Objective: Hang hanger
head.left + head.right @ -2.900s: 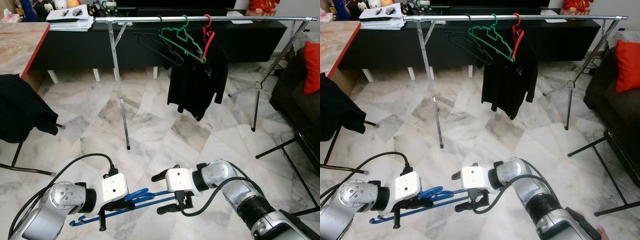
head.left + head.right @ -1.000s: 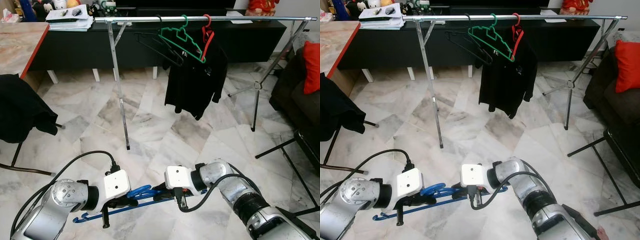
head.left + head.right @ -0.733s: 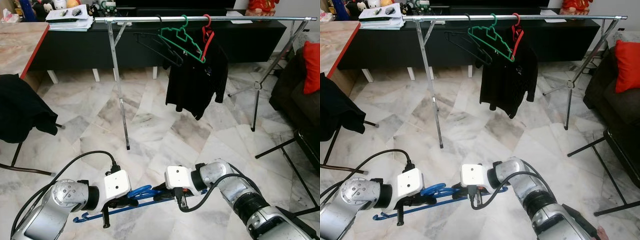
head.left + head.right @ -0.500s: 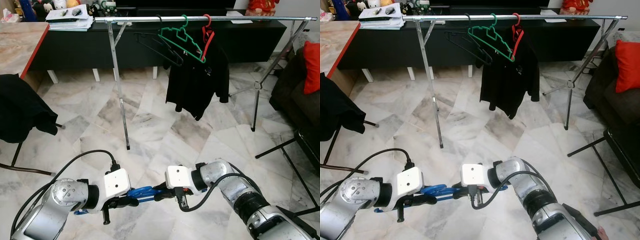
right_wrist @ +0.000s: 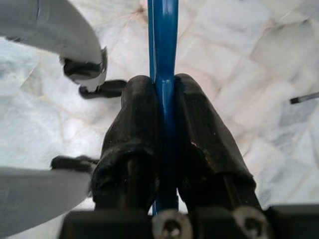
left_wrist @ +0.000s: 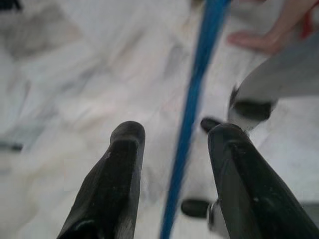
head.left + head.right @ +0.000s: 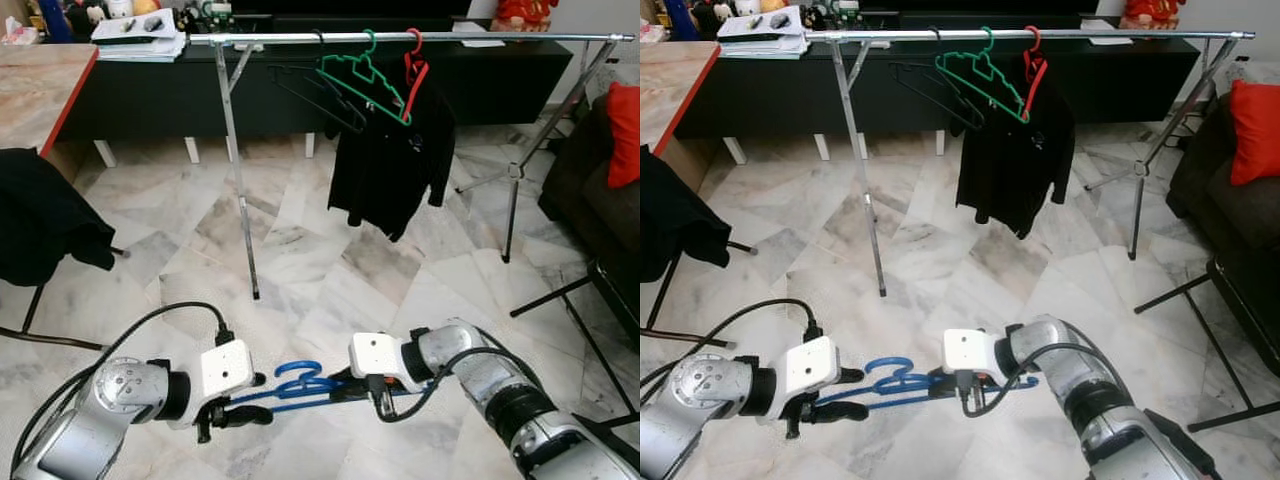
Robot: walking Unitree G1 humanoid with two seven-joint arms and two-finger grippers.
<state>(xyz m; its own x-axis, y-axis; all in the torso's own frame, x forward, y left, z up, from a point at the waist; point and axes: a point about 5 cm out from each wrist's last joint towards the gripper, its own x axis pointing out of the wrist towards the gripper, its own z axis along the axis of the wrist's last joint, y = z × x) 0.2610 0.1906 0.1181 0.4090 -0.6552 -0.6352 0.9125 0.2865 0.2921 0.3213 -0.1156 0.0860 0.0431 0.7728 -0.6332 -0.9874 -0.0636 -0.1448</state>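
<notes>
Blue hanger [image 7: 300, 385]: held low over the marble floor [image 7: 300, 260], between both arms.
Right claw [image 5: 164, 119]: pinched on the hanger's bar.
Left claw [image 6: 174, 149]: spread, bar passing between the fingers, not gripped.
Rail [image 7: 400, 38]: well apart, above.

Home living room, marble floor [image 7: 300, 250], clothes rack [image 7: 400, 38], sofa [image 7: 600, 190]

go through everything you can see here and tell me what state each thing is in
Blue hanger: held low, not yet hung.
Right gripper: jaws shut on the blue hanger.
Left gripper: jaws open around its bar.
Green hanger: hung on rail, empty.
Black shirt: hanging.
</notes>
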